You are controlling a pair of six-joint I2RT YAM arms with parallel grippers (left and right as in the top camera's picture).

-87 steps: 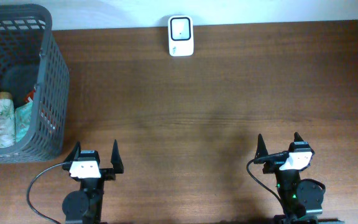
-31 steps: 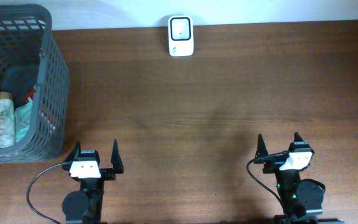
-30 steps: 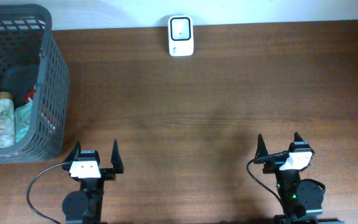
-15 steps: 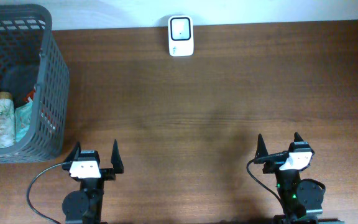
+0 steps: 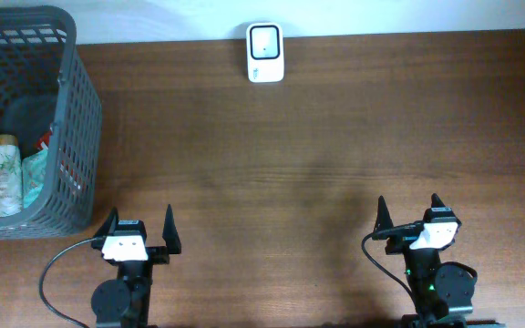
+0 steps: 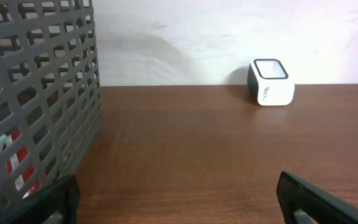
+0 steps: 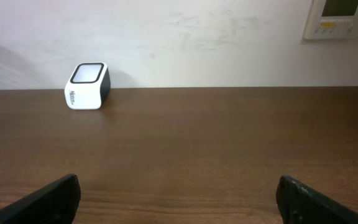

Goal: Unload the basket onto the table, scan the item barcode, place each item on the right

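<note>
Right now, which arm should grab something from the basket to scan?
Left. The left pincer sits open just beside the gray basket holding the items, while the right pincer is far across the table.

My left gripper (image 5: pixel 139 223) sits at 7 o'clock in the overhead view and my right gripper (image 5: pixel 408 210) at 5 o'clock. Both point toward 12 o'clock with the jaws spread wide. The right one seems turned slightly to the side.
</note>
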